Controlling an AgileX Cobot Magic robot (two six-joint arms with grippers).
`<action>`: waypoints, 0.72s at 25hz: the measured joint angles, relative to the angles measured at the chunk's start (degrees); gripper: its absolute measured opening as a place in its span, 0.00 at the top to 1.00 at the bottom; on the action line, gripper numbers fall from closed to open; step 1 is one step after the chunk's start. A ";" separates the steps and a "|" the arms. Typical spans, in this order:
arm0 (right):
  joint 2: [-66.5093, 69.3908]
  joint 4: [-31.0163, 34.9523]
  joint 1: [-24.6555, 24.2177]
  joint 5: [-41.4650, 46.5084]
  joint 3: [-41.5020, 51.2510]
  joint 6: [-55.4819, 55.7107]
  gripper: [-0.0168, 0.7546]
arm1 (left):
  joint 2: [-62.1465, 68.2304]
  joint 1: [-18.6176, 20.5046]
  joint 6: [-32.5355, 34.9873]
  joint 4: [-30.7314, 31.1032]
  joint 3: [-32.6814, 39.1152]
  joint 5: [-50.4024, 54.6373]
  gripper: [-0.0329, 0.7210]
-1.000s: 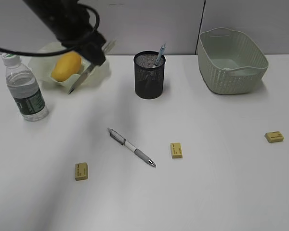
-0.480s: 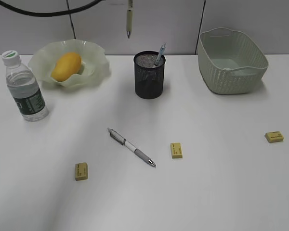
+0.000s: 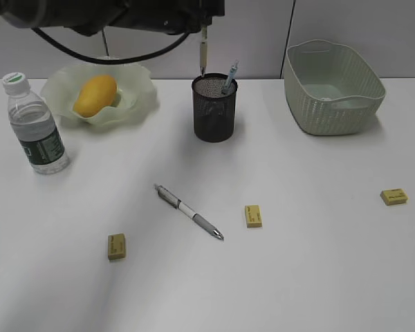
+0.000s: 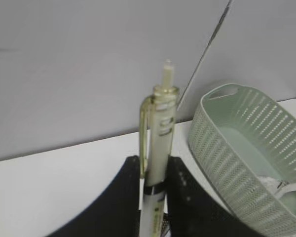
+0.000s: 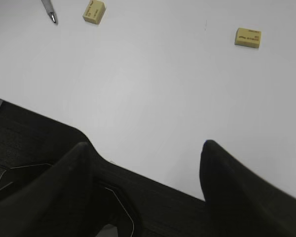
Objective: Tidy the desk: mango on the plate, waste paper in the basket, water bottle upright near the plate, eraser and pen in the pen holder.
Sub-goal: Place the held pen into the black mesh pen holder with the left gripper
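While the left hand (image 4: 153,197) grips a pale pen (image 3: 203,54) upright just above the pen holder (image 3: 214,108), the right hand (image 5: 143,163) hangs open over the bench's (image 5: 153,74) near edge

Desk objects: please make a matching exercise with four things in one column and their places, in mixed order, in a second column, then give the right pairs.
Things:
1. mango
2. water bottle
3. cream pen
4. grey pen

Places:
A. lying flat on the desk
B. held in the left gripper above the pen holder
C. on the plate
D. standing upright left of the plate

Pairs: 1-C, 2-D, 3-B, 4-A
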 joint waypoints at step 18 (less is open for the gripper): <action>0.00 -0.06 0.00 -0.37 0.00 0.00 0.28 | 6.09 -0.97 0.00 -0.46 0.00 -2.94 0.41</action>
